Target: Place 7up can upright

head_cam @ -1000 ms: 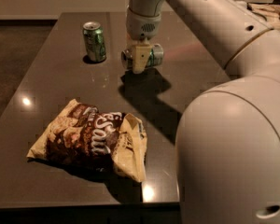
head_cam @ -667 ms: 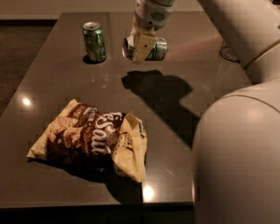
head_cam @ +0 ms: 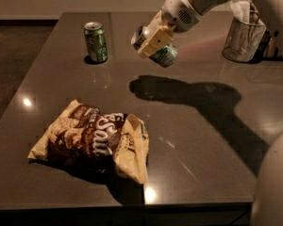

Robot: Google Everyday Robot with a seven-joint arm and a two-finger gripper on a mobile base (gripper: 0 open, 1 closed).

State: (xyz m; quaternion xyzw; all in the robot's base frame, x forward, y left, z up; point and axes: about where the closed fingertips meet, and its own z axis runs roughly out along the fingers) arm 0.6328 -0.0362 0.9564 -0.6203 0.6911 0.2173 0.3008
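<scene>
The 7up can point(head_cam: 161, 52), pale silvery with green markings, is held on its side in the air above the dark table point(head_cam: 203, 140). My gripper point(head_cam: 155, 41) is shut on it, with a cream-coloured finger point(head_cam: 156, 37) across its body. The can hangs tilted, its silver end pointing left. Its shadow falls on the table below and to the right. The arm reaches in from the upper right.
A mostly green can point(head_cam: 95, 42) stands upright at the back left. A crumpled brown and yellow chip bag point(head_cam: 96, 138) lies at the front left. A wire mesh cup point(head_cam: 243, 38) with napkins stands at the back right.
The gripper has moved the 7up can further up, tilting it. The arm has swung upward and to the right.
</scene>
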